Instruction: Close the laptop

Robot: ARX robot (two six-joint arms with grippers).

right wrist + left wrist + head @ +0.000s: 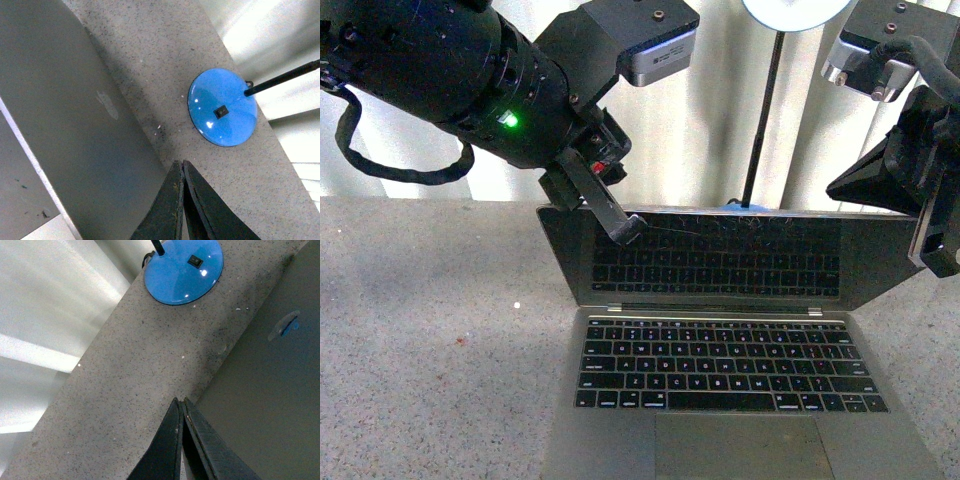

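The laptop (730, 400) sits open on the speckled grey countertop (430, 330), centre to right of the scene, with its trackpad (735, 450) at the near edge. Its lid (720, 260) leans forward over the keyboard (725, 365), and the glossy screen mirrors the keys.

Left gripper (625, 230): positioned at the lid's top-left corner. In the left wrist view the left gripper (181, 404) has its fingers pressed together with nothing between them, next to the back of the lid (270, 390). Contact with the lid cannot be confirmed.

Right gripper (932, 240): positioned at the lid's right edge. In the right wrist view its fingers (172, 200) are also pressed together and empty, above the back of the lid, which shows the apple logo (107, 105).

A blue lamp base (222, 107) with a black pole (760, 120) stands on the countertop behind the laptop.
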